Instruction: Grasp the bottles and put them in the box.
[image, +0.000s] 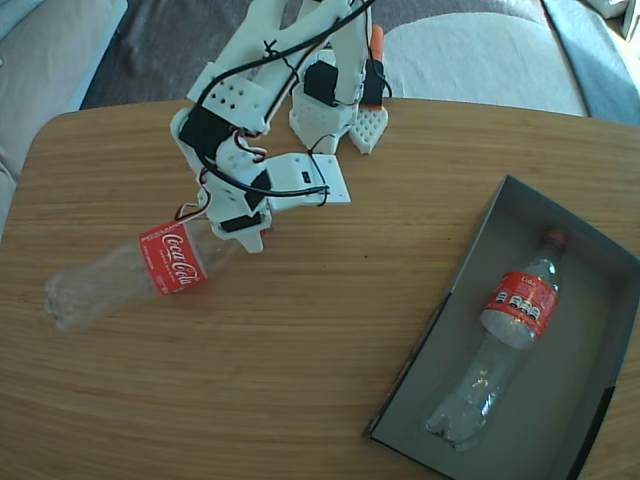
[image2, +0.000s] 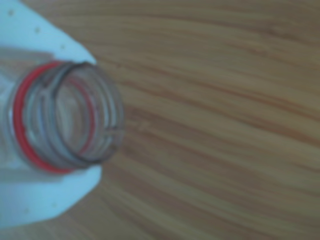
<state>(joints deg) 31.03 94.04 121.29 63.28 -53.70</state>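
While one bottle (image: 510, 340) already lies inside the box (image: 600, 250) at right in the fixed view, the second bottle (image: 140, 270) lies at left on the counter (image: 320, 330), its neck end under the end effector (image: 240, 222). Half done, I judge.

Wrist view: white fingers (image2: 50, 200) sit above and below the open, capless neck (image2: 70, 117), clamped on it. Lifting and boxing it remain.
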